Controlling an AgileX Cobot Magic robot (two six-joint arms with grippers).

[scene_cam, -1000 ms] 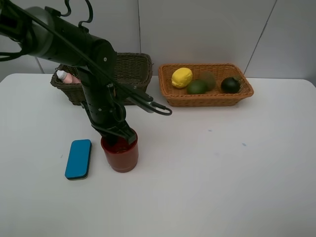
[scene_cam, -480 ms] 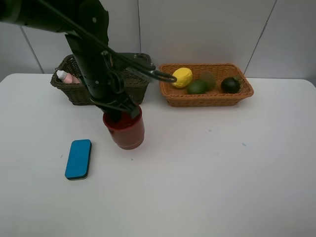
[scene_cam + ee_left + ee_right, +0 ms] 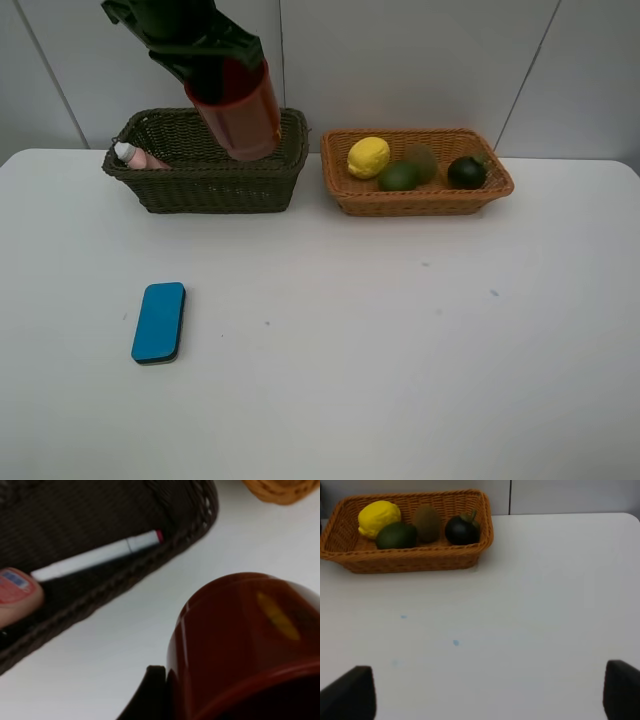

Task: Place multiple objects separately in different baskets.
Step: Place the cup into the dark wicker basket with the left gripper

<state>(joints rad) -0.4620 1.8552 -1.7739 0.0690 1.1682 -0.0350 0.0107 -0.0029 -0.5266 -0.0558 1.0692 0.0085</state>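
Note:
My left gripper [image 3: 215, 72] is shut on the rim of the red cup [image 3: 236, 112] and holds it tilted in the air in front of the dark olive-brown basket [image 3: 205, 185]. The cup fills the lower right of the left wrist view [image 3: 245, 640]. In that basket lie the pink bottle with white cap [image 3: 137, 156] and the white pink-tipped marker [image 3: 97, 555]. The light orange-tan basket [image 3: 420, 200] holds the yellow lemon [image 3: 368, 157], green lime [image 3: 398, 176], brown kiwi [image 3: 422, 160] and dark green mangosteen [image 3: 466, 172]. The blue eraser [image 3: 159, 321] lies on the table at the front left. My right gripper [image 3: 490, 695] is open over bare table.
The white table [image 3: 400, 330] stretches in front of both baskets, which stand side by side at its back edge against a pale wall. The right arm does not show in the exterior high view.
My left gripper has lifted the red cup off the table beside the eraser and carried it up and back, towards the dark basket.

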